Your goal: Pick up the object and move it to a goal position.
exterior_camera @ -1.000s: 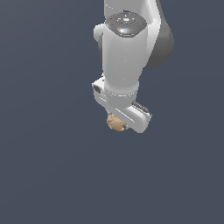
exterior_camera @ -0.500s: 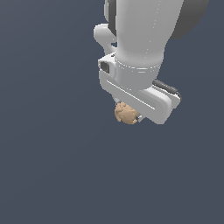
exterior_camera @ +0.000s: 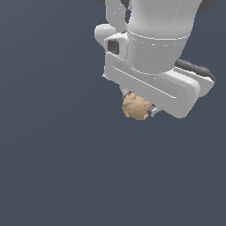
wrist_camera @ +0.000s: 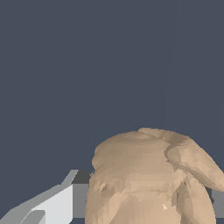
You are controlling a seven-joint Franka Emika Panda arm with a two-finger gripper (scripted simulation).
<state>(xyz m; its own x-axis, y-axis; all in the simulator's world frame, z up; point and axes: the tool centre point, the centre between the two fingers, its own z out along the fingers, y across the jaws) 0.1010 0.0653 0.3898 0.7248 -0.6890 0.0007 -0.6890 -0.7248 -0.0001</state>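
Observation:
The object is a small tan lumpy ball with a creased surface. It sits between the fingers under the white hand of my arm in the exterior view. My gripper is shut on it and holds it in the air, with the fingers mostly hidden behind the ball and the hand. In the wrist view the ball fills the near part of the picture, and one grey-white finger shows pressed beside it. No goal marker is in view.
A plain dark grey-blue surface fills the background in both views. The large white arm body takes up the upper part of the exterior view.
The arm with the ball in its grip has grown larger in the exterior view and shifted toward that view's right and slightly upward. The grip on the ball is unchanged.

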